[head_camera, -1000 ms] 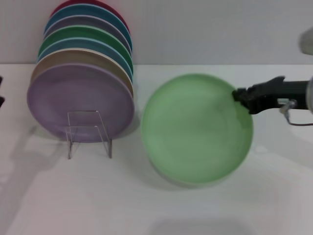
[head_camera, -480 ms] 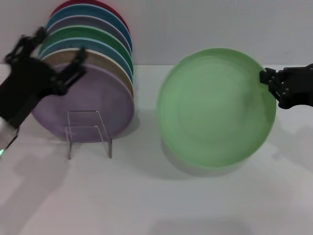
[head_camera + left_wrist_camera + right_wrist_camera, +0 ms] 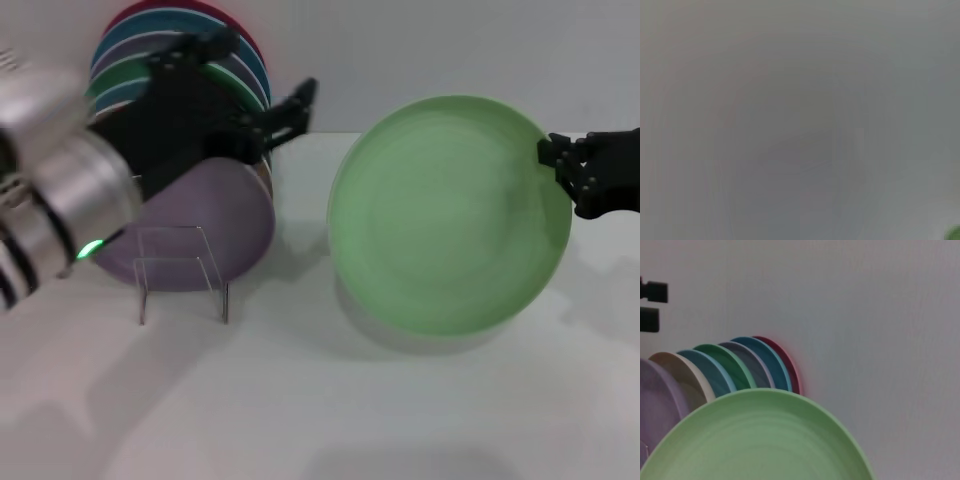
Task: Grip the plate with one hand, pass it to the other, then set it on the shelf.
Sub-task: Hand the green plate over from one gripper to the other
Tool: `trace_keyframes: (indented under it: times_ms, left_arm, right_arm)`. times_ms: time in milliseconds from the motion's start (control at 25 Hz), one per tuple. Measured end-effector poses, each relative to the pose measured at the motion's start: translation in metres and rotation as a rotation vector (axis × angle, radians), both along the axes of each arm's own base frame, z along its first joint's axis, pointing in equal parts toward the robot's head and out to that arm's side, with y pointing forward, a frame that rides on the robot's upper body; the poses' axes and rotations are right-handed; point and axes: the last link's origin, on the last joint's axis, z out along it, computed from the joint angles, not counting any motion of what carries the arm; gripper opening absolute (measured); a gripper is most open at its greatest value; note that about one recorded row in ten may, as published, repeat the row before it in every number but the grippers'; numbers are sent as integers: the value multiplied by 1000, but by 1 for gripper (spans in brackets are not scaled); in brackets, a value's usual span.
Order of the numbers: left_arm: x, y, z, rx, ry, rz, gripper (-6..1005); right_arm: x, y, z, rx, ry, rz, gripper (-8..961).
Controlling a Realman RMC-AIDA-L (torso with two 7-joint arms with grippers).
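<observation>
right gripper (image 3: 562,170) clamps the plate (image 3: 450,215) by its right rim, held above the table, right of the shelf (image 3: 180,270) | left gripper (image 3: 262,118) spread, left of it | we risk clipping the racked plates (image 3: 190,60), or slip at handover

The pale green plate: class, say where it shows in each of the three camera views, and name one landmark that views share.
Head view: the plate, right of centre, raised, right gripper at its edge.
Left wrist view: only a green sliver in one corner, probably its edge.
Right wrist view: fills the foreground.
Shared landmark: the stack of coloured plates, in head and right wrist views.
</observation>
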Motion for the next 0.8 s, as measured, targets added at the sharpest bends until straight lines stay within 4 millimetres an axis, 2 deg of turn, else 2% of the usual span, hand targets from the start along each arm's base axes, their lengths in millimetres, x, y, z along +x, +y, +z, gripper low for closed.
trace_keyframes:
  times_ms: [80, 360, 600, 800]
  left_arm:
    - [16, -1, -10, -43, 64, 17, 859]
    - [43, -1, -43, -72, 244, 34, 860]
    - [52, 1, -54, -124, 273, 28, 859]
    - [45, 8, -55, -138, 272, 49, 859]
  right_arm:
    - [-1, 0, 0, 6, -1, 9, 17]
    - [0, 0, 0, 16, -22, 35, 19]
    - [0, -1, -1, 12, -21, 48, 21]
    - [0, -4, -1, 10, -13, 60, 23]
